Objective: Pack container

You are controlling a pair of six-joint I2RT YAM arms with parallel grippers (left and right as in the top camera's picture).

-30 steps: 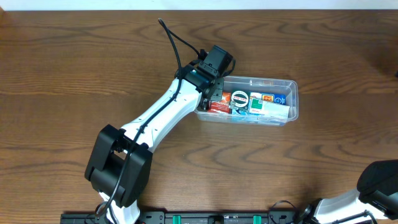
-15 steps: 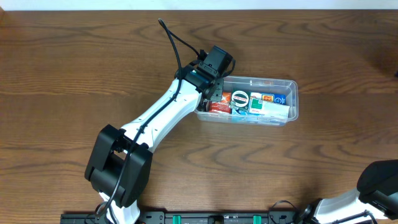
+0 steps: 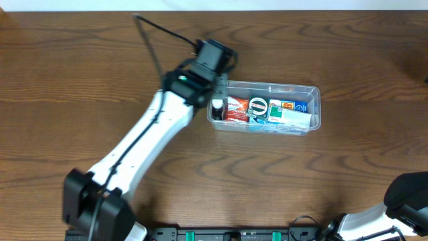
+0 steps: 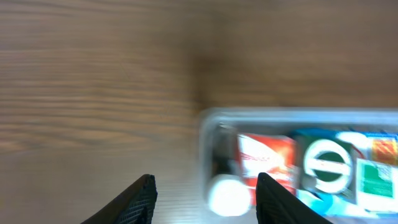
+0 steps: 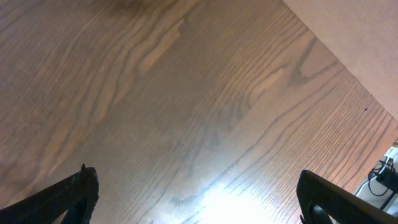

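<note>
just now the left claw (image 4: 206, 182) has backed out of the container (image 3: 317, 100). a second ago it was dipped over the tub's left end; it has since swung away up and to the left, the arm blurred with the move. where it had been, a white-capped bottle (image 3: 218, 105) shows in the left end, just beside the red box (image 3: 235, 107), so i judge that piece delivered and let go. the left claw is about half open and still opening, with nothing between its fingers. in the left wrist view the container lies ahead and to the right of the claw, its left end wall falling between the two fingers, untouched. it sits on the counter (image 3: 80, 80) right of centre, filled along its length with small packs. the right claw (image 5: 199, 186) is wide and likewise empty, over bare wood, with the tub nowhere in its view.
</note>
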